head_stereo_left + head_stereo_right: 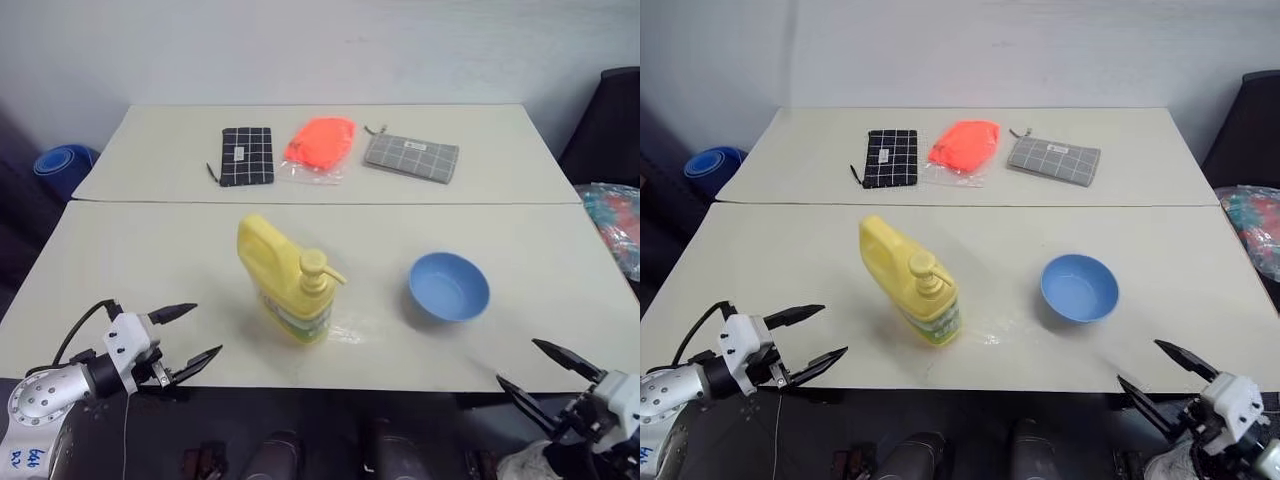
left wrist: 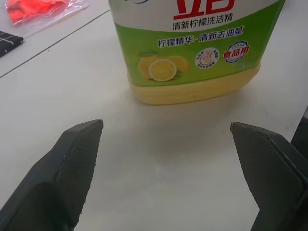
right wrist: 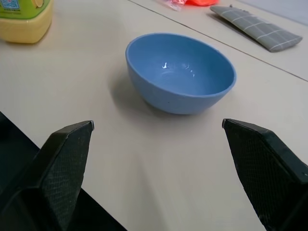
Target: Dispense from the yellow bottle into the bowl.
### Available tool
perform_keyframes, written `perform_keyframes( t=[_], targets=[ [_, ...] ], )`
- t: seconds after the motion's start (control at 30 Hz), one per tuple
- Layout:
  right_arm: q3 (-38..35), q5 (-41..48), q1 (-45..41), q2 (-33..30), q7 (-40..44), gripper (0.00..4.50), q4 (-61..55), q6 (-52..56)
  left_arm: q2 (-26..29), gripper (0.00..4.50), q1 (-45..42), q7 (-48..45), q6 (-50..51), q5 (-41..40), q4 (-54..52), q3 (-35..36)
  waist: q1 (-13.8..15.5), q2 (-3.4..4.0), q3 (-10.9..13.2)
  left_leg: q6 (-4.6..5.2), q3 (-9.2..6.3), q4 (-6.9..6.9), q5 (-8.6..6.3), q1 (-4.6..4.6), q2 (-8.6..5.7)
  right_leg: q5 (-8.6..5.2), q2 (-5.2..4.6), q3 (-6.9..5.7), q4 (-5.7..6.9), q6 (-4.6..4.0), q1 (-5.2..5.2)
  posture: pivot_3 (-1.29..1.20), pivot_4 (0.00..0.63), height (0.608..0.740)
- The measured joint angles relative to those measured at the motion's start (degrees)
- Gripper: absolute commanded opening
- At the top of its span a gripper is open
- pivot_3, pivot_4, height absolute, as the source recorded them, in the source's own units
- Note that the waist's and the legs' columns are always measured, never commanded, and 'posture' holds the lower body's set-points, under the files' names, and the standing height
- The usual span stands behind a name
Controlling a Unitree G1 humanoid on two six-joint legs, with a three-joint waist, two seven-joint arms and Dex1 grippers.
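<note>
Two pale tables [image 1: 150, 250] stand end to end before a white wall. From the head views, the yellow bottle [image 1: 285, 280] stands upright near the middle of the near table, its pump nozzle [image 1: 318, 268] turned toward the bowl [image 1: 449, 286], which sits to its right, apart from it. On the far table lie a black checked pouch [image 1: 246, 156], an orange bag [image 1: 321, 142] and a grey pouch [image 1: 411, 157]. The left gripper [image 1: 186, 337] hangs at the near left edge with fingers spread and nothing between them. The right gripper [image 1: 545, 368] is at the near right edge, also spread and empty.

From the left wrist view, the bottle's green lemon label [image 2: 192, 48] and yellow base are straight ahead of the two black fingers [image 2: 77, 159], near but not touching.

From the right wrist view, the bowl stands ahead, between the lines of the open fingers [image 3: 67, 159] but well beyond their tips; a corner of the bottle shows further to the left.

I judge the bottle stiff, smooth plastic, probably rather heavy if full, and tall enough to tip over; the built-in handle or the narrow upper body seems the best hold, while the pump must be pressed from above. The bowl looks light and may slide when it is pushed.
</note>
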Motion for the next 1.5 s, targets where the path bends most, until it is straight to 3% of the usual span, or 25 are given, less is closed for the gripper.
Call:
perform_keyframes(
  t=[0.17,0.3,0.47,0.7,0.8,1.13,1.17,1.33,1.5],
  targets=[
    [0.7,0.0,-0.4,0.8,-2.8,4.48,-5.2,1.7,0.9,4.50,0.5,-2.8,5.8,-4.2,-1.3,0.0,0.2,0.01,0.0,-0.02,0.02,-0.01,0.00,-0.08,0.03,0.00,0.02,0.05,0.02,0.00,-0.13,0.00,0.150,0.740],
    [4.8,0.1,-1.1,-1.4,-6.4,4.48,-16.6,10.0,6.5,4.50,2.6,-10.4,12.5,-12.6,-8.5,0.5,0.3,-0.01,0.0,-0.07,0.01,0.02,-0.01,-0.11,0.12,0.00,0.07,0.06,0.00,-0.01,-0.12,0.00,0.150,0.740],
    [14.2,-2.7,-9.9,-4.8,-14.2,4.48,-24.0,27.1,8.1,4.50,1.4,-12.4,16.1,-16.9,-16.4,0.9,0.2,-0.01,0.0,-0.08,0.01,0.01,0.00,-0.14,0.13,0.00,0.12,0.08,-0.03,-0.01,-0.17,0.00,0.150,0.740],
    [24.9,-12.0,-21.1,-4.2,-23.2,4.48,-21.8,40.0,6.0,4.50,1.3,-10.2,17.0,-16.7,-21.6,-1.4,0.3,-0.01,0.0,-0.11,0.03,0.01,-0.01,-0.25,0.18,0.00,0.24,0.10,-0.08,-0.02,-0.26,0.00,0.150,0.740],
    [26.8,-14.9,-23.0,-3.3,-25.4,3.89,-19.2,41.8,5.3,4.50,2.6,-9.0,17.4,-16.2,-22.2,-1.6,0.3,-0.02,0.0,-0.11,0.04,0.03,-0.01,-0.25,0.18,0.00,0.27,0.13,-0.07,-0.02,-0.26,0.00,0.150,0.740],
    [27.5,-18.3,-25.2,-2.9,-26.3,0.23,-16.7,42.8,5.3,4.50,3.6,-7.9,18.8,-16.1,-23.3,-1.2,0.3,-0.01,0.0,-0.15,0.12,0.03,-0.01,-0.22,0.28,0.01,0.44,0.30,-0.04,-0.02,-0.28,0.00,0.150,0.740],
    [27.5,-18.5,-25.2,-2.9,-26.4,0.02,-16.7,42.7,5.3,4.50,3.6,-7.8,18.9,-16.2,-23.3,-1.1,0.3,-0.01,0.0,-0.16,0.12,0.03,-0.01,-0.22,0.29,0.01,0.44,0.30,-0.04,-0.02,-0.28,0.00,0.150,0.740],
    [27.3,-18.7,-27.2,-4.0,-23.9,0.02,-14.9,41.0,8.4,4.50,1.5,-5.2,26.6,-26.9,-24.3,5.6,0.1,-0.27,0.0,-0.21,0.17,0.06,-0.02,-0.16,0.40,0.02,0.55,0.37,0.01,-0.04,-0.28,0.00,0.150,0.740],
    [27.6,-16.6,-29.1,-9.4,-13.2,0.00,-14.7,35.6,12.7,3.29,-14.1,0.3,32.4,-38.7,-25.2,8.8,0.3,-0.18,0.0,-0.22,0.17,0.10,-0.01,-0.23,0.35,0.03,0.54,0.38,0.00,-0.05,-0.32,0.00,0.150,0.740]
  ],
)
